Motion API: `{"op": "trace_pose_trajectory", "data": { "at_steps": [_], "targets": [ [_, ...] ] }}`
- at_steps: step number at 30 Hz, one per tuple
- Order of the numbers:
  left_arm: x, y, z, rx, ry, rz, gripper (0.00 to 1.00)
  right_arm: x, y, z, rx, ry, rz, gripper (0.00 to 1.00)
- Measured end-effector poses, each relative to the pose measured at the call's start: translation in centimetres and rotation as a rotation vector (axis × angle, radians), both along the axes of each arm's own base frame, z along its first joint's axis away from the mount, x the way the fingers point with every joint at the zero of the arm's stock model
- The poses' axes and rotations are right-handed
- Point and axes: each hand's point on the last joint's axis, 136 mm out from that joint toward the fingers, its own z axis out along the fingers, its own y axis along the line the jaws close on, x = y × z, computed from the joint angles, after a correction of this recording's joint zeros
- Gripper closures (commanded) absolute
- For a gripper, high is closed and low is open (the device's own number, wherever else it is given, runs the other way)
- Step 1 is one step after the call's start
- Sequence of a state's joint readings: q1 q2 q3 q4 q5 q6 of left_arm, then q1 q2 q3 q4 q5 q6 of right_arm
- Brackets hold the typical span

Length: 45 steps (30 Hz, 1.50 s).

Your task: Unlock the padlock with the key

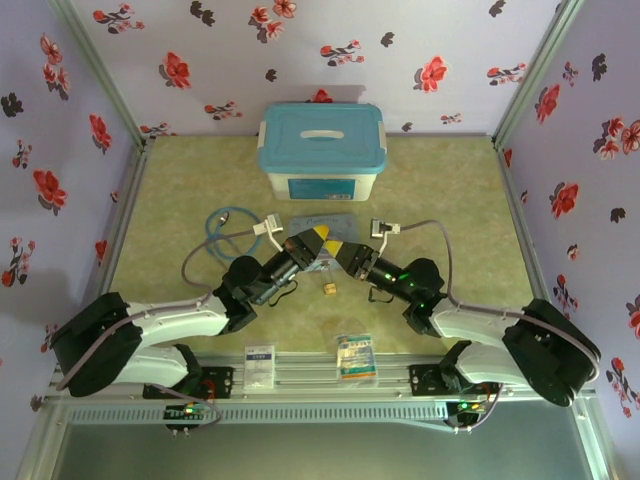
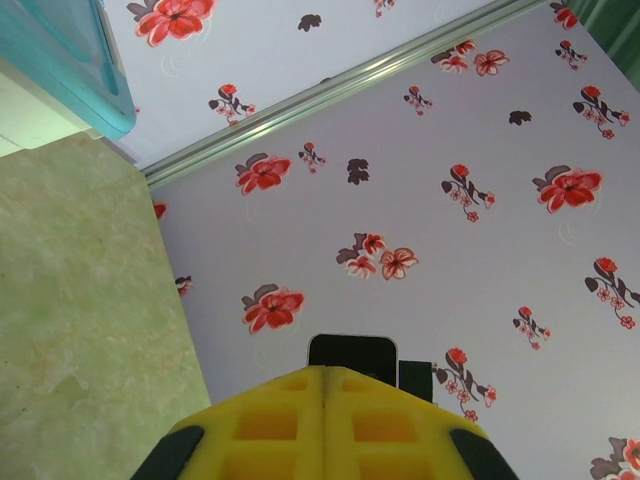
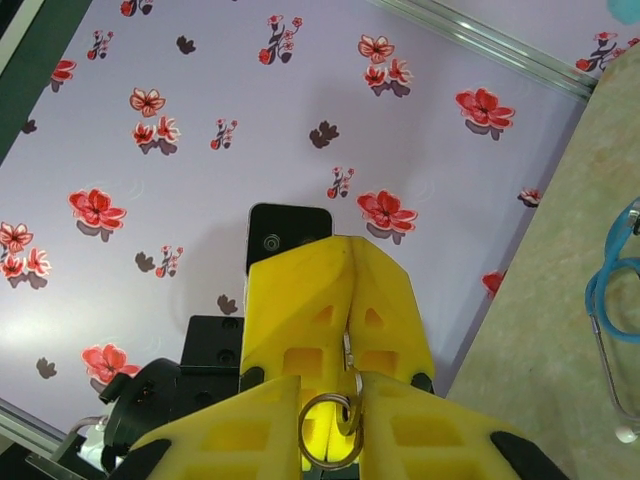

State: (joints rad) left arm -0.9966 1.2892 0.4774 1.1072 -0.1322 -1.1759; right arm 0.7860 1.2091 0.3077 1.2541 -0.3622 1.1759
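Task looks early on. Right tool [image 1: 339, 249] has its fingers still part open around the key [image 3: 350, 405] w/ the metal ring poking out between the pads, so it's not gripped yet. Left tool [image 2: 325, 376] is closed, fingers pressed flat together; can't tell if anything sits btwn them. Both tools hang tip-to-tip above the counter [image 1: 180, 190], approx. mid-scene, in front of the blue-lidded box [image 1: 322, 150]. The padlock [image 1: 328, 290] seems to be the small brass bit lying loose on the counter just below the tools, held by neither. Shackle state too small to tell. Probably left: grip the key, secure the lock, insert key, turn, free shackle.
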Motion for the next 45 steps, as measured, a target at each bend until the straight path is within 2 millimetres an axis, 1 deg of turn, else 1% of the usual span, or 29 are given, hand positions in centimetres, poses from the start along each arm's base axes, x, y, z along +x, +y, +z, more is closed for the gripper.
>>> {"op": "trace_pose_trajectory", "data": {
  "at_steps": [2,6,12,13,14,16,17,19,22,25,27,28,30,32,34,36,40,45],
  "targets": [
    [0.0,0.0,0.1,-0.003,-0.001,0.000,1.00,0.0,-0.1,0.0,-0.004,0.000,-0.004,0.92],
    [0.0,0.0,0.3,-0.012,-0.008,-0.001,1.00,-0.1,-0.3,0.2,-0.011,-0.002,-0.010,0.99],
    [-0.1,0.0,0.6,-0.027,-0.013,-0.005,1.00,0.0,-0.6,0.3,-0.019,-0.002,-0.034,1.00],
    [-0.1,0.0,0.6,-0.027,-0.013,-0.005,1.00,0.0,-0.7,0.3,-0.021,-0.002,-0.035,0.96],
    [-0.1,-0.1,0.5,-0.026,-0.012,-0.004,1.00,0.0,-0.7,0.3,-0.023,-0.004,-0.036,0.88],
    [-0.1,-0.1,0.5,-0.025,-0.011,-0.004,1.00,0.1,-0.7,0.2,-0.030,-0.003,-0.039,0.59],
    [0.0,-0.1,0.4,-0.024,-0.010,-0.003,1.00,0.1,-0.7,0.1,-0.033,-0.003,-0.041,0.55],
    [0.0,-0.1,0.2,-0.020,-0.007,-0.002,1.00,0.1,-0.7,0.1,-0.037,-0.011,-0.043,0.58],
    [0.1,-0.2,0.0,-0.016,-0.004,-0.001,1.00,0.1,-0.7,0.1,-0.040,-0.018,-0.045,0.69],
    [0.1,-0.2,-0.1,-0.014,-0.002,0.001,1.00,0.1,-0.7,0.1,-0.041,-0.015,-0.045,0.75],
    [0.2,-0.2,-0.2,-0.013,0.000,0.001,1.00,0.1,-0.7,0.0,-0.041,-0.014,-0.045,0.81],
    [0.2,-0.2,-0.1,-0.016,0.000,0.001,1.00,0.1,-0.7,0.0,-0.044,-0.010,-0.045,0.83],
    [0.2,-0.2,-0.1,-0.018,-0.001,0.001,1.00,0.1,-0.6,-0.1,-0.046,-0.007,-0.045,0.83],
    [0.2,-0.2,-0.1,-0.021,0.002,0.000,1.00,0.2,-0.7,-0.1,-0.046,-0.007,-0.047,0.88],
    [0.2,-0.2,0.0,-0.027,0.003,-0.001,1.00,0.2,-0.7,-0.3,-0.049,-0.002,-0.050,0.89],
    [0.2,-0.3,0.0,-0.027,0.003,-0.002,1.00,0.3,-0.7,-0.3,-0.050,-0.001,-0.051,0.87],
    [0.2,-0.3,-0.2,-0.025,0.007,-0.003,1.00,0.3,-0.7,-0.2,-0.048,-0.001,-0.051,0.78],
    [0.3,-0.5,-0.5,-0.030,0.016,-0.005,1.00,0.4,-0.6,-0.4,-0.050,0.001,-0.054,0.82]
  ]
}}
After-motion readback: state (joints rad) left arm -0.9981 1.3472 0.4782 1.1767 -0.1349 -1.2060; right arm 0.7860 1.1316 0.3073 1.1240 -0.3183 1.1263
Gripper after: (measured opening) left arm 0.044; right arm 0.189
